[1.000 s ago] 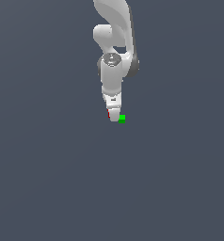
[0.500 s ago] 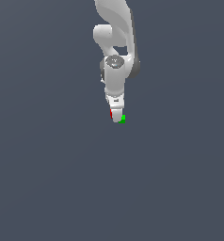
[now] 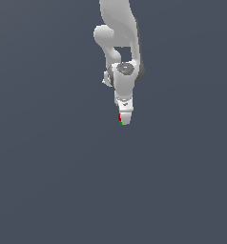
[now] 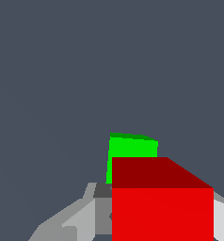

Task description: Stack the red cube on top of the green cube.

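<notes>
**Red cube is almost lined up over the green one**

Compared with a second ago, the arm (image 3: 120, 43) has slid toward the exterior view's right, so the green cube (image 3: 120, 123), which was sticking out plainly beside the gripper back then, is now nearly swallowed behind it. Only a tiny green sliver shows at the gripper's lower edge, with a thin red strip just above it.

The gripper (image 3: 123, 119) points straight down, clenched on the red cube (image 4: 162, 202). You can see that best from the wrist camera, where grey finger parts sit tight against both sides of the red block.

What the next move hangs on, as I read it, is how red sits relative to green. In the wrist view the green cube (image 4: 132, 150) pokes out beyond the red one, on the far side of it and shifted a bit to one side, so the overlap looks partial, not dead centre. I'd guess a small nudge that way is needed before lowering.

Exterior view gives the height stacking (red above green) but hides the offset. Wrist view shows the offset but not whether the cubes touch; I can't tell.
</notes>
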### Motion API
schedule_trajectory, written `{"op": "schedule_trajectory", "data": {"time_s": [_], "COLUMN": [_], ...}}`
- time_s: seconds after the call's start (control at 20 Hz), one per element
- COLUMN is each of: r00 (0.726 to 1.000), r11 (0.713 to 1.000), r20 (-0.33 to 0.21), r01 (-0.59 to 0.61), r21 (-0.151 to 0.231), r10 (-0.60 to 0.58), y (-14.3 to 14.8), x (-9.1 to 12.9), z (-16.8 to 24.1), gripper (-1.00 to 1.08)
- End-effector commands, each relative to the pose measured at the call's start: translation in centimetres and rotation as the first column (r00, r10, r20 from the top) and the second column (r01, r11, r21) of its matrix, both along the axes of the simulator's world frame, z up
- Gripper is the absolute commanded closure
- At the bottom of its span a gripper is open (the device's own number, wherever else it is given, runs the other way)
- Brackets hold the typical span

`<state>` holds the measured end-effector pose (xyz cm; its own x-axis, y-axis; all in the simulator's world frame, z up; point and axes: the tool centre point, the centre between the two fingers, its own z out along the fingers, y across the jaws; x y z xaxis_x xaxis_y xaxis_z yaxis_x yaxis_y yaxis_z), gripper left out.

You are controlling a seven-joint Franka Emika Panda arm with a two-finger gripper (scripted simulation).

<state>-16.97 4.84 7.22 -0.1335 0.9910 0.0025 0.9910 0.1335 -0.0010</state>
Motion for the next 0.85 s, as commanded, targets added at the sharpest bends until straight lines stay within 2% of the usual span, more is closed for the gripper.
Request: {"op": "schedule_trajectory", "data": {"time_s": [0.0, 0.3, 0.35, 0.8], "r00": [1.0, 1.0, 1.0, 1.0], "r11": [1.0, 1.0, 1.0, 1.0], "r20": [0.001, 0.001, 0.001, 0.001], "r01": [0.001, 0.001, 0.001, 0.001], "r21": [-0.001, -0.001, -0.001, -0.001], "r10": [-0.001, -0.001, -0.001, -0.001], "y": [0.58, 1.07, 1.07, 1.07], "x": [-0.28, -0.51, -0.51, -0.51], "z": [-0.57, -1.07, -1.07, -1.07], "gripper": [1.08, 1.08, -0.92, -0.92]}}
